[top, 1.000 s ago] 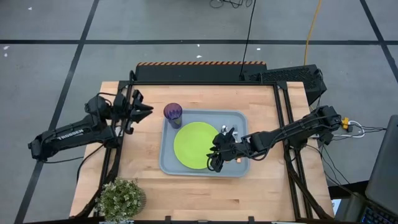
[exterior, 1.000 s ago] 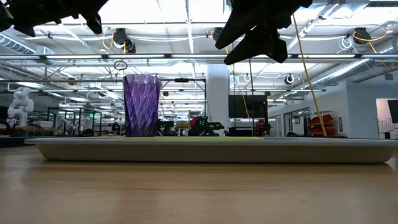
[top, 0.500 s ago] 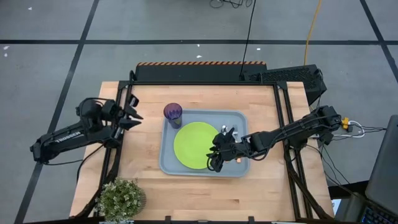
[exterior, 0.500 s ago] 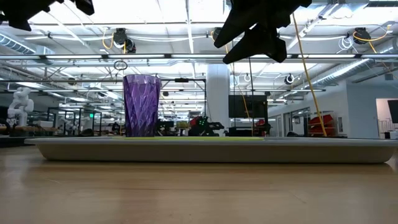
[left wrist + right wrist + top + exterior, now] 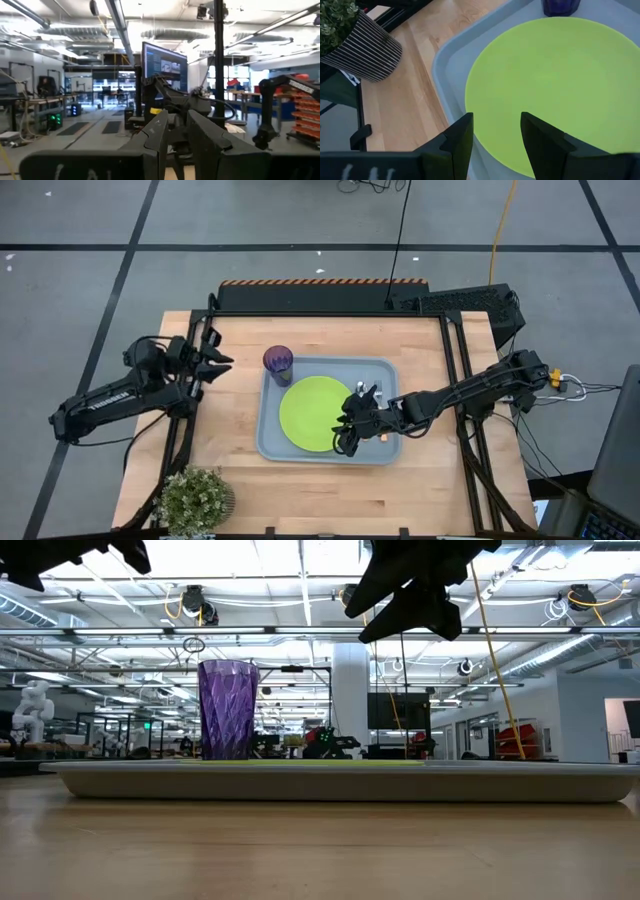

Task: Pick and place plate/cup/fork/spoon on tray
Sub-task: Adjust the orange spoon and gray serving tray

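Note:
The lime-green plate (image 5: 313, 413) lies flat in the grey-blue tray (image 5: 272, 442). The purple cup (image 5: 278, 363) stands upright in the tray's far left corner. Two silver utensil heads (image 5: 368, 391) show on the tray right of the plate; my right arm hides most of the handles, so I cannot tell fork from spoon. My right gripper (image 5: 345, 436) is open and empty, well above the plate's near right edge (image 5: 495, 150). My left gripper (image 5: 216, 363) is empty and a little open, raised at the table's left side, left of the cup.
A potted plant in a striped pot (image 5: 193, 500) stands at the table's near left corner and also shows in the right wrist view (image 5: 355, 45). Bare wood lies left of the tray (image 5: 225, 430) and at the far edge.
My left gripper has drawn back from the cup toward the table's left edge and risen in the low view. The cup stays upright in the tray.

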Robot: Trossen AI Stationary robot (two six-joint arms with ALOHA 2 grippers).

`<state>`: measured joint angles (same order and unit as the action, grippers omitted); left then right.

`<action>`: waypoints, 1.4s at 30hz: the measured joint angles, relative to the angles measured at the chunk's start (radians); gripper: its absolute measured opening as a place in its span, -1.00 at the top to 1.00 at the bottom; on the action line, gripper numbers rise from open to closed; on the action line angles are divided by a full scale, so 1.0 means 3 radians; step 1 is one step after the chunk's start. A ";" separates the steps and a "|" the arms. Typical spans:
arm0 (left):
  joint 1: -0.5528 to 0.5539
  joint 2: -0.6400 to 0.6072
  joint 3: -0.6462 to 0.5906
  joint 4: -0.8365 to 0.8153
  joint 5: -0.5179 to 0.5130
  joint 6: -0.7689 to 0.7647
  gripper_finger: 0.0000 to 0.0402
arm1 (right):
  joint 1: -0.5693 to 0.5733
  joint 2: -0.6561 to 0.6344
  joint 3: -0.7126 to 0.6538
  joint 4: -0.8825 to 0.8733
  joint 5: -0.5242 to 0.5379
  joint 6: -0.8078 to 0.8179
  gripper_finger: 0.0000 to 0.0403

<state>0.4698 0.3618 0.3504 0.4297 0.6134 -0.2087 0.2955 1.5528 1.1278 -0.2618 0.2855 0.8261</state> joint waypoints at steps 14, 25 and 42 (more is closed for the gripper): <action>-0.0001 -0.0126 0.0000 -0.0201 -0.0381 0.0031 0.62 | 0.0000 0.0000 0.0000 -0.0002 -0.0004 0.0087 0.23; -0.0003 -0.0094 0.0000 -0.0348 -0.0129 0.0219 0.62 | 0.0010 0.0000 0.0000 0.0007 -0.0373 0.0121 0.23; -0.0003 -0.0094 0.0000 -0.0318 -0.0127 0.0230 0.62 | -0.0005 -0.0003 0.0000 -0.0499 -0.0434 -0.0014 0.23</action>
<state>0.4690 0.3336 0.3504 0.3344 0.5751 -0.1399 0.2939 1.5520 1.1278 -0.4115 0.1555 0.8219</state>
